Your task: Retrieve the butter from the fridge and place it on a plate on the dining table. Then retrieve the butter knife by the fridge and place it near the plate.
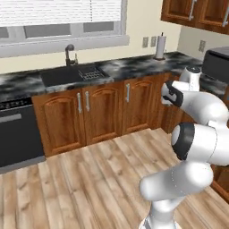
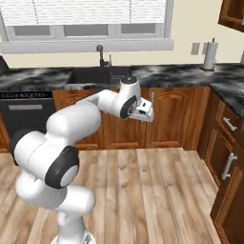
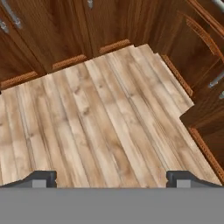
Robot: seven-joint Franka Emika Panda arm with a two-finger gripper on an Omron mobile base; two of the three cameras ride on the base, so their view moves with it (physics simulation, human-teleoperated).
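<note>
Arm folded over bare wood floor, nothing held; task things not yet reached.

The two-finger gripper (image 3: 111, 177) points down at the pale plank floor (image 3: 100, 118) before the brown wooden corner cabinets (image 3: 52, 30); its fingertips (image 3: 41, 178) stand wide apart, empty; the butter sits nowhere near those cabinets; likely light, soft, greasy, so pinch its long sides gently at mid-length.

Bare light wood-plank floor (image 3: 100, 122) lies open below the pincer (image 3: 111, 177); brown wooden cabinet doors (image 3: 57, 30) wall the far side and corner.
</note>
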